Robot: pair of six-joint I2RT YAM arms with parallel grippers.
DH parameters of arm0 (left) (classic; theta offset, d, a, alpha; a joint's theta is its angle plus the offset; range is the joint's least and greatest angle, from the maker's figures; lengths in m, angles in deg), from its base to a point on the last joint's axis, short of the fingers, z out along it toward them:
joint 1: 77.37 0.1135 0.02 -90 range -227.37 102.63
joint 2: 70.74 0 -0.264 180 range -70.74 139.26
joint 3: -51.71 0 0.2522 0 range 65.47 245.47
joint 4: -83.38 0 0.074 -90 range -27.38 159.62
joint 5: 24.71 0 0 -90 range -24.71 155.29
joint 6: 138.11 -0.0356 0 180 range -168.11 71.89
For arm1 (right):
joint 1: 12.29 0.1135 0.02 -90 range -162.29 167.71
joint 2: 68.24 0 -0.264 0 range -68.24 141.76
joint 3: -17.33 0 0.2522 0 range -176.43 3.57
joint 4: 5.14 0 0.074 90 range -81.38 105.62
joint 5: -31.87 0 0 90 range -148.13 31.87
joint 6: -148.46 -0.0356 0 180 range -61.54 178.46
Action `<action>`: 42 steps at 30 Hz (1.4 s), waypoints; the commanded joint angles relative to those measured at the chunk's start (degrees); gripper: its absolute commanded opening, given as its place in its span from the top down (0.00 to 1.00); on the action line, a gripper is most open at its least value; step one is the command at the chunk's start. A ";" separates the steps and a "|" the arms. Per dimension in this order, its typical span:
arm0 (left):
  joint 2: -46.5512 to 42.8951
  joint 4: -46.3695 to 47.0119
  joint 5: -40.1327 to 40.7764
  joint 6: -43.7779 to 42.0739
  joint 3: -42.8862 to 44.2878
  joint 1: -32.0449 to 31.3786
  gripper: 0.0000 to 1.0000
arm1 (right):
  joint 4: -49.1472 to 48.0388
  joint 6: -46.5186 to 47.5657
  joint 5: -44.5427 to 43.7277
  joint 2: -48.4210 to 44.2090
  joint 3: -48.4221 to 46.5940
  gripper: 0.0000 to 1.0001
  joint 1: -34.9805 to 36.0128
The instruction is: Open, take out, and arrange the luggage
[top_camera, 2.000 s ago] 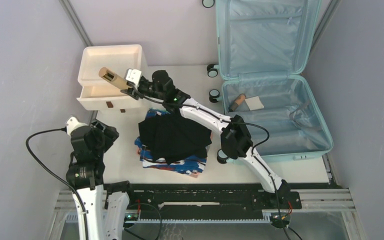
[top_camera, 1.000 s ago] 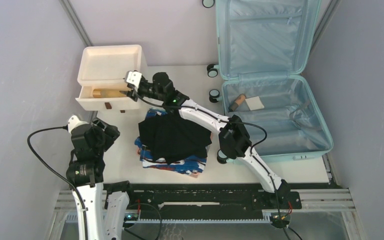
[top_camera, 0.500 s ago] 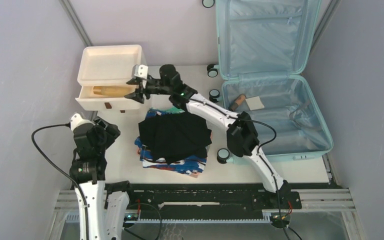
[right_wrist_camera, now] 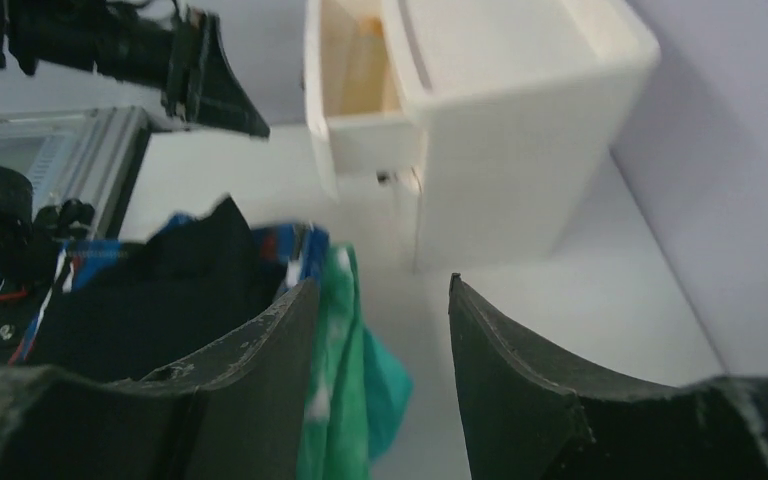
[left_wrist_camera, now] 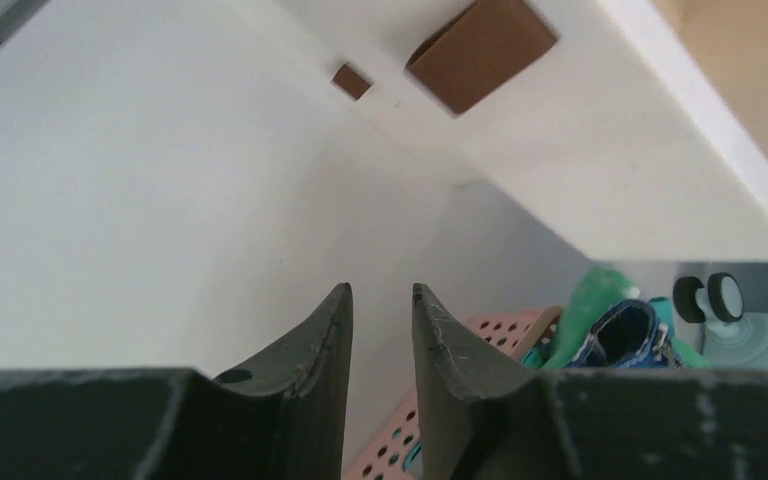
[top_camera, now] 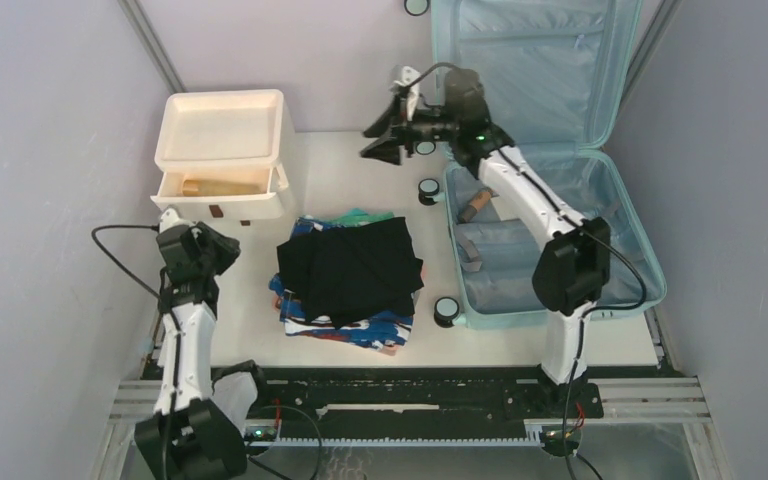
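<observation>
Right arm has left the drawer cabinet (top_camera: 222,125) and swung across toward the luggage (top_camera: 620,230). Left arm has stretched forward to the cabinet's foot.

Hands:
- right gripper (right_wrist_camera: 380,285): jaws spread, nothing between them, hanging over the table (top_camera: 360,170) just beside the lid edge
- left gripper (left_wrist_camera: 381,300): jaws narrowed to a slim gap, pinching nothing, just in front of the drawer

Luggage sits at the table's right side, open, with the lid propped against the back wall.

Risks:
- the right arm's links lie across the lower shell, so a careless reach could knock the lid or drag the case on its casters
- the left gripper is close in front of the open drawer, so moving forward would bump it

Containers:
- drawer: one tan cylinder (top_camera: 222,187) lying inside
- luggage lower shell: small brown item (top_camera: 478,204) near the hinge side; the grey strip below it looks like a strap, but the view is too poor to be sure
- pink basket (left_wrist_camera: 500,325): holds the clothes pile (top_camera: 345,268), black garment on top
</observation>
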 commanded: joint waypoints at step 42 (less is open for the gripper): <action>36.68 6.49 2.78 3.29 29.86 -0.72 0.99 | 14.04 4.26 -1.28 -18.53 31.26 0.43 -20.71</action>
